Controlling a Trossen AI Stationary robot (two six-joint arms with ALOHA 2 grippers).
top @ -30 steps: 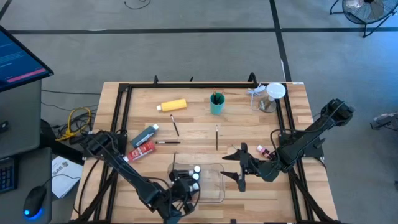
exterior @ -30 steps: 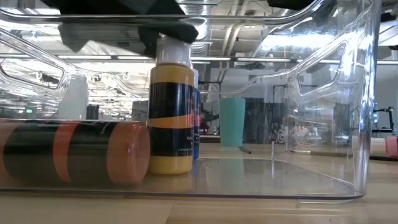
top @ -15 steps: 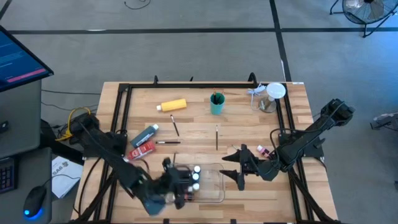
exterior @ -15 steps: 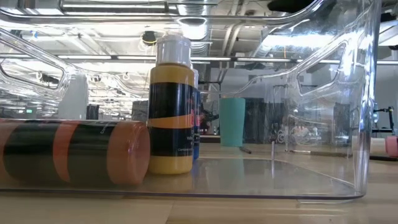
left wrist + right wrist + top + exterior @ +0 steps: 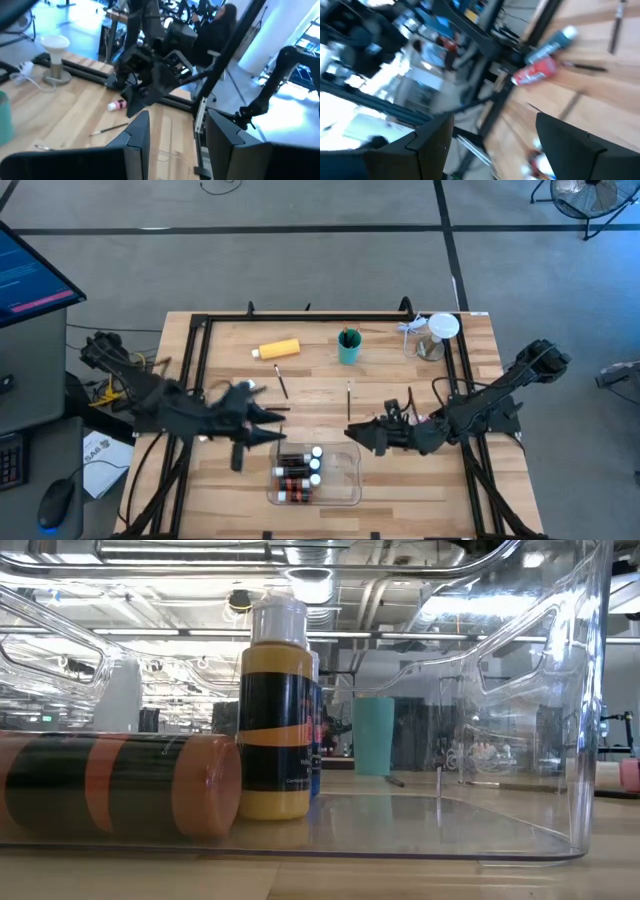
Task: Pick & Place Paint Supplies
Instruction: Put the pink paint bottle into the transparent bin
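Note:
My left gripper (image 5: 278, 426) hovers open over the wood left of the clear tray (image 5: 342, 478), its fingers apart in the left wrist view (image 5: 177, 116). My right gripper (image 5: 352, 435) hangs open just beyond the tray's far right corner (image 5: 495, 120). Small brown bottles with white caps (image 5: 296, 471) sit in the tray; in the low view one lies on its side (image 5: 120, 786) and one stands upright (image 5: 275, 720). The yellow bottle (image 5: 277, 350), thin brushes (image 5: 282, 383) (image 5: 348, 396), a blue-grey tube (image 5: 238, 393) and a red tube (image 5: 535, 73) lie on the table.
A teal cup (image 5: 348, 347) holding a brush stands at the far side. A small pink bottle (image 5: 422, 421) lies by the right arm. A white-topped stand with cord (image 5: 436, 335) occupies the far right corner. Black rails (image 5: 300, 318) frame the table. A person (image 5: 225, 20) shows beyond it.
My left gripper has risen out of the tray, away from the upright bottle's cap, and swung toward the table's left and far side. The bottles stay in the tray. My right gripper has shifted a little toward the left and turned more level.

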